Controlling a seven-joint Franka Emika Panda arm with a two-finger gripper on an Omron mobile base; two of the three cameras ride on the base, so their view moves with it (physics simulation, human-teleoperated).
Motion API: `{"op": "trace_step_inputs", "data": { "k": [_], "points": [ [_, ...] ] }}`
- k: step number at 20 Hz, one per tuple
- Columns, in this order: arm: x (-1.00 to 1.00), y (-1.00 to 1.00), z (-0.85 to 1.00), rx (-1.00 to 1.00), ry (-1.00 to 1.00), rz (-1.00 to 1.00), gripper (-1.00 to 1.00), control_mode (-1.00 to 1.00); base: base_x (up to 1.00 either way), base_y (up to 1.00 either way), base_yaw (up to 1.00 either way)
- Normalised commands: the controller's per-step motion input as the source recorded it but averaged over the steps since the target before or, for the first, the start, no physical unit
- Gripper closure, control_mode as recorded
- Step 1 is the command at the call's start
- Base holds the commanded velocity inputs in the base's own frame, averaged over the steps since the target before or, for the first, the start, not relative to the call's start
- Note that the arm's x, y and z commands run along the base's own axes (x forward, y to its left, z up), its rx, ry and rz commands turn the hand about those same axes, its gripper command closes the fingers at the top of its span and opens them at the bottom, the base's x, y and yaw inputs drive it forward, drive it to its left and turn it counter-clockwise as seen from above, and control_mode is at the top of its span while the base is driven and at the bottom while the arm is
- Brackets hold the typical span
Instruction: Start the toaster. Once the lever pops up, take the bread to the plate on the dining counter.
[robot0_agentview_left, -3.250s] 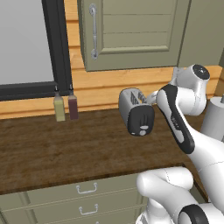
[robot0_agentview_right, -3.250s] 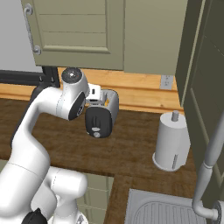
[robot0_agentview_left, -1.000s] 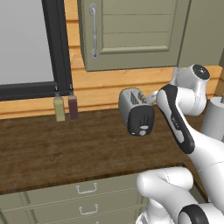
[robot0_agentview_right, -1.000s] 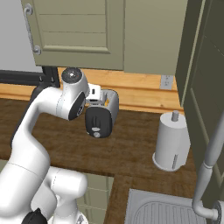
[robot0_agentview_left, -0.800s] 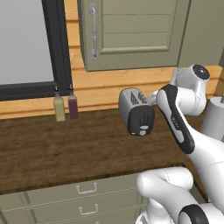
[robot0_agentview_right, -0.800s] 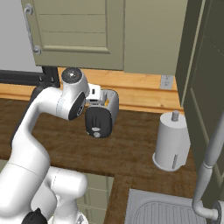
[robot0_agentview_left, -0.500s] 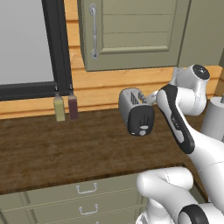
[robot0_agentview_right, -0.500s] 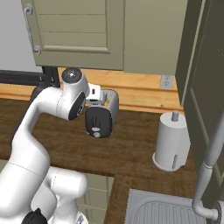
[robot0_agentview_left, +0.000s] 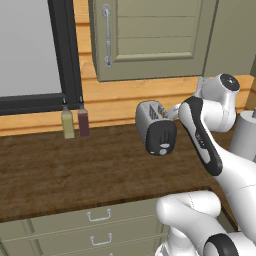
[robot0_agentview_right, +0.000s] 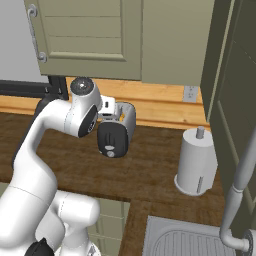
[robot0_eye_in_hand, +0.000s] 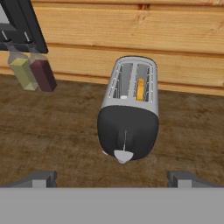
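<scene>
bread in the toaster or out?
In. The tan-brown bread slice sits low in one top slot of the rounded silver toaster with the glossy black end panel; the other slot looks empty.

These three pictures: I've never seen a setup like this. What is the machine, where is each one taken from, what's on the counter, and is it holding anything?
All three are rendered images of a simulated kitchen. The machine is a white robot arm on a base that can drive. Two cameras ride on that base, behind the arm to its left and right. The third sits on the hand and looks along the gripper, whose dark fingertips stand wide apart at the bottom, holding nothing.

On the dark wood counter lies a silver toaster with a black end panel; something orange-tan, probably the bread, sits in one slot. Two small bottles stand by the wall, and a grey canister near the sink.
</scene>
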Motion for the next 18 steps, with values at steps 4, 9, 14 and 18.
{"op": "trace_step_inputs", "data": {
  "k": [4,9,14,18],
  "points": [
    [0.0,0.0,0.0,0.0,0.0,0.0,-1.0,-1.0,0.0,0.0,0.0],
    [0.0,0.0,0.0,0.0,0.0,0.0,-1.0,-1.0,0.0,0.0,0.0],
    [0.0,0.0,0.0,0.0,0.0,0.0,-1.0,-1.0,0.0,0.0,0.0],
    [0.0,0.0,0.0,0.0,0.0,0.0,-1.0,-1.0,0.0,0.0,0.0]
  ]
}}
